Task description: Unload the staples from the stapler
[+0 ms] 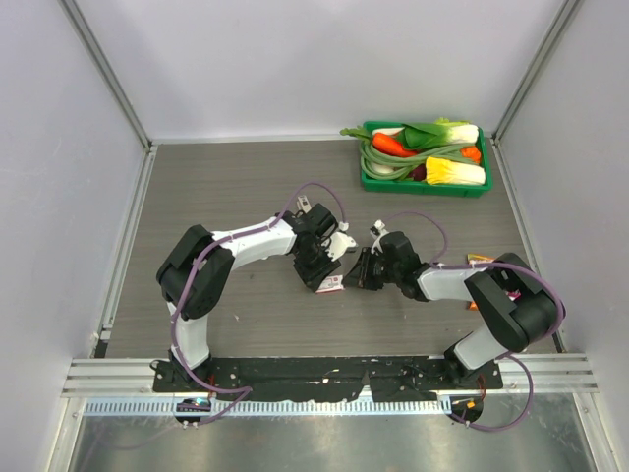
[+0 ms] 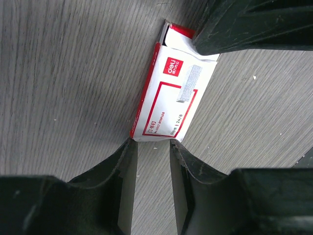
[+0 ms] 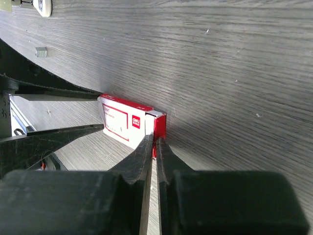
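A red-and-white staple box [image 2: 168, 93] lies flat on the table between both grippers; it also shows in the top view [image 1: 332, 285]. My left gripper [image 2: 150, 144] holds its near end, one fingertip on each corner. My right gripper [image 3: 156, 139] is shut on the red flap [image 3: 160, 126] at the box's other end. A small white oblong thing, probably the stapler [image 3: 44, 6], lies at the far edge of the right wrist view; in the top view it is probably the white piece [image 1: 341, 242] beyond my left gripper [image 1: 322, 271]. A tiny grey strip, probably the staples [image 3: 41, 50], lies on the table near it.
A green tray [image 1: 366, 165] of toy vegetables stands at the back right. A small orange thing [image 1: 479, 259] lies by the right arm. Metal frame posts and white walls close in the table on the left, back and right.
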### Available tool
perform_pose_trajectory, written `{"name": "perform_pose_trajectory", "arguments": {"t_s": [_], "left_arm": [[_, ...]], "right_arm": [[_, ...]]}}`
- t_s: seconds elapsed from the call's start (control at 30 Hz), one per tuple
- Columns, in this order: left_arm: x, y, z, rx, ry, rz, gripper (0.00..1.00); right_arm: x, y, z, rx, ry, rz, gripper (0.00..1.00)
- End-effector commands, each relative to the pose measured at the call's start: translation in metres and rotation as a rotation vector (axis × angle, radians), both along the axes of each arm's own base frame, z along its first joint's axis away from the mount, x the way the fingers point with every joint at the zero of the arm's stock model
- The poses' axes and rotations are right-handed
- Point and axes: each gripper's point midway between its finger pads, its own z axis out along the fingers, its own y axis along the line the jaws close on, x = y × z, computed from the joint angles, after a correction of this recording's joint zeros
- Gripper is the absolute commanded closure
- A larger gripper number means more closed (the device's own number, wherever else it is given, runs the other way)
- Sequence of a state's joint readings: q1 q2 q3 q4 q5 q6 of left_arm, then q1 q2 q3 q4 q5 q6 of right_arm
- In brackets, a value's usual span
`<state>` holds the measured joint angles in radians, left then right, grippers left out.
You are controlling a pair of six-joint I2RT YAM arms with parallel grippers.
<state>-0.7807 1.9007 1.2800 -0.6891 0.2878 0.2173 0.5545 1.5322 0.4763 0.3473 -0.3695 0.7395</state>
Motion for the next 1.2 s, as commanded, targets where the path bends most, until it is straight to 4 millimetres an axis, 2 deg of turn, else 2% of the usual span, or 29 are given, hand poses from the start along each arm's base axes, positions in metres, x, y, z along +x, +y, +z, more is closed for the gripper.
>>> {"name": "perform_pose_trajectory", "arguments": {"t_s": [0.0, 0.43, 0.73, 0.9, 0.93, 1.07, 1.1, 1.13, 1.17], "left_arm": [[0.010, -0.014, 0.006, -0.051, -0.039, -0.009, 0.64], [0.009, -0.012, 0.005, -0.042, -0.039, -0.009, 0.64], [0.013, -0.017, 0.007, -0.054, -0.042, -0.009, 0.64], [0.013, -0.018, 0.007, -0.054, -0.040, -0.011, 0.64], [0.014, -0.019, 0.009, -0.056, -0.043, -0.011, 0.64], [0.016, -0.018, 0.013, -0.054, -0.045, -0.009, 0.64], [0.014, -0.018, 0.015, -0.053, -0.040, -0.010, 0.64], [0.015, -0.017, 0.016, -0.055, -0.037, -0.005, 0.63], [0.015, -0.018, 0.020, -0.066, -0.036, -0.003, 0.62]], "right_arm": [[0.003, 0.009, 0.005, 0.012, -0.021, 0.010, 0.86], [-0.012, -0.016, -0.017, -0.140, 0.001, 0.029, 0.88], [-0.012, 0.004, -0.014, -0.158, -0.022, 0.075, 0.88], [-0.019, 0.002, -0.016, -0.158, -0.021, 0.079, 0.88], [-0.023, -0.001, -0.018, -0.164, -0.014, 0.074, 0.87], [-0.024, -0.015, -0.012, -0.177, -0.031, 0.039, 0.72], [-0.022, -0.018, -0.005, -0.172, -0.053, 0.025, 0.70], [-0.025, -0.023, -0.007, -0.179, -0.041, 0.015, 0.67], [-0.022, -0.027, -0.004, -0.173, -0.045, -0.003, 0.60]]}}
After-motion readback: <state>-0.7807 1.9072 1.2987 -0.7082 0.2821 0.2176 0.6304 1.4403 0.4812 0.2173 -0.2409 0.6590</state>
